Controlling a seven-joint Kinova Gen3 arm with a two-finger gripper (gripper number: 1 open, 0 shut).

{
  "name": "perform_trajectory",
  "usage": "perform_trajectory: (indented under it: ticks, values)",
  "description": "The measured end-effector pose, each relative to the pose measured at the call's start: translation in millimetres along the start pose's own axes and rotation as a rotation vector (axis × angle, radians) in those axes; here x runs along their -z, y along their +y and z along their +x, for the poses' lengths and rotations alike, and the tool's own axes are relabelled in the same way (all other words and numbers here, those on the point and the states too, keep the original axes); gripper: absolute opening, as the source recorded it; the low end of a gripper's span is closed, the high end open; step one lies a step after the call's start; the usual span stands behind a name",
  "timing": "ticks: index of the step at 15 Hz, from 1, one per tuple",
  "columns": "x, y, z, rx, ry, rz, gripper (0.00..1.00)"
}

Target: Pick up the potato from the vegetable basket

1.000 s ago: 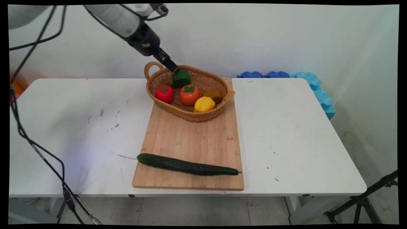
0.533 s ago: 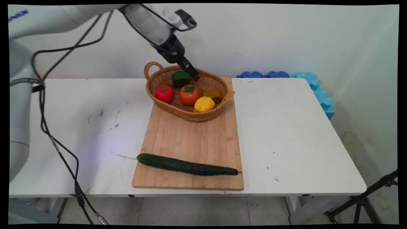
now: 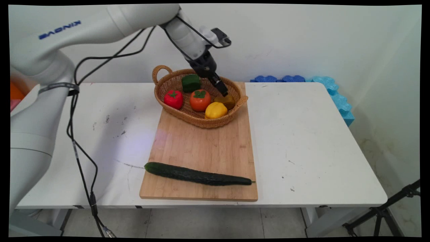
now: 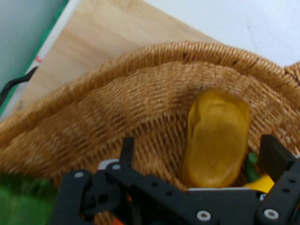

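White table [image 3: 302, 134] bearing wooden board [image 3: 201, 148] with wicker basket [image 3: 198, 120]; gripper [image 3: 223, 91] spread apart inside basket, straddling mustard-brown pepper [image 4: 216, 138]; cucumber [image 3: 198, 175] lying across board's near end

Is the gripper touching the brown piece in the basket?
Cannot tell. In the main view the gripper overlaps the brown piece; the hand view shows open fingers around it, contact unclear.
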Motion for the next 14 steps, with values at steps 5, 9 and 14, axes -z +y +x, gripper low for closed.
perform_trajectory:
  ticks: [5,9,14]
  values:
    - [-33,1,8,-0.031,-0.036,-0.037,1.00]
    - [-48,0,10,-0.050,-0.060,-0.053,1.00]
    - [-60,1,14,-0.069,-0.069,-0.066,0.00]
